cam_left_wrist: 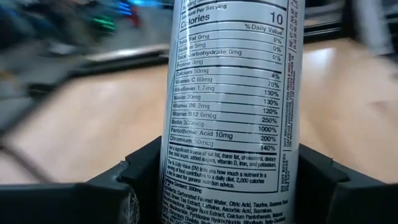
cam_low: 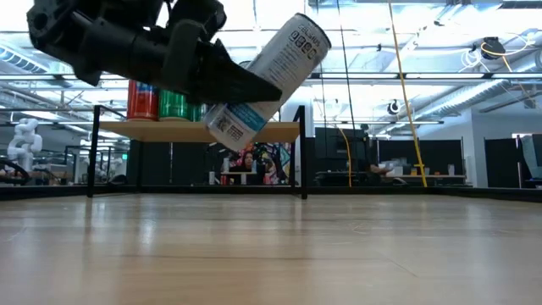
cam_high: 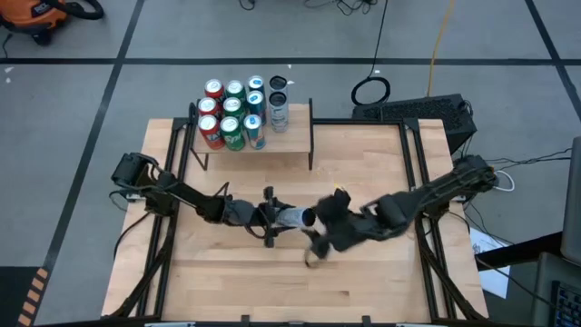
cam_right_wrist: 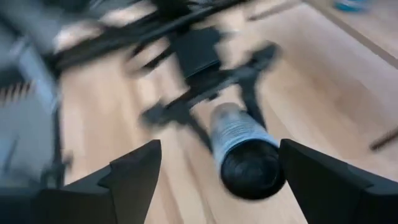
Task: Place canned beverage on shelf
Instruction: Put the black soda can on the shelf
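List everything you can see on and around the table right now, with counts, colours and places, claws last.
Slim can: one, silver-white with black end, lifted off the table at mid-table, tilted.
Shelf: one, light wood with black uprights, far side of the table.
Cans on shelf: about eleven; three red, three green, blue-and-white ones, two dark-topped, packed at its left end.
Table: one, light wood, black frame.
Keyboard: one, black, to the right of the table.
Left claw: closed on the slim can.
Right claw: open, facing the can's black end, not gripping.
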